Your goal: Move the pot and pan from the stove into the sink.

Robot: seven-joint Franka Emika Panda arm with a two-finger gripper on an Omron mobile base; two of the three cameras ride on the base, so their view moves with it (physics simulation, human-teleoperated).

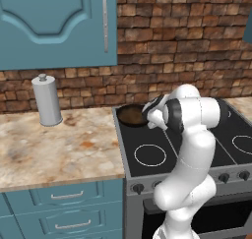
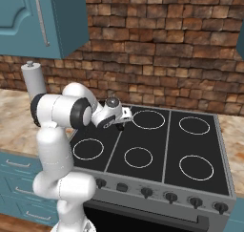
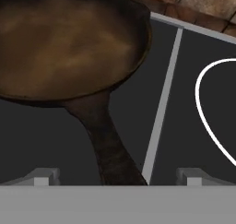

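Observation:
The pan [image 3: 69, 48], shallow and brown inside with a dark rim, sits on the back left of the black stove [image 1: 147, 157]. Its long dark handle [image 3: 108, 147] runs toward me and passes between my two fingertips [image 3: 44, 177]. My gripper [image 3: 117, 177] is open, low over the handle's end and not closed on it. From the left base view the pan [image 1: 129, 115] lies just left of my hand [image 1: 150, 116]. In the right base view my gripper [image 2: 119, 125] hovers over the stove's [image 2: 157, 150] back left corner. The pot and the sink are out of view.
A grey upright cylinder [image 1: 47, 101] stands on the marble counter [image 1: 59, 144] left of the stove. Blue cabinets [image 1: 54, 21] hang above it, and a brick wall [image 1: 187, 41] closes the back. White burner rings [image 2: 196, 166] mark the cooktop, with knobs [image 2: 169, 196] along its front.

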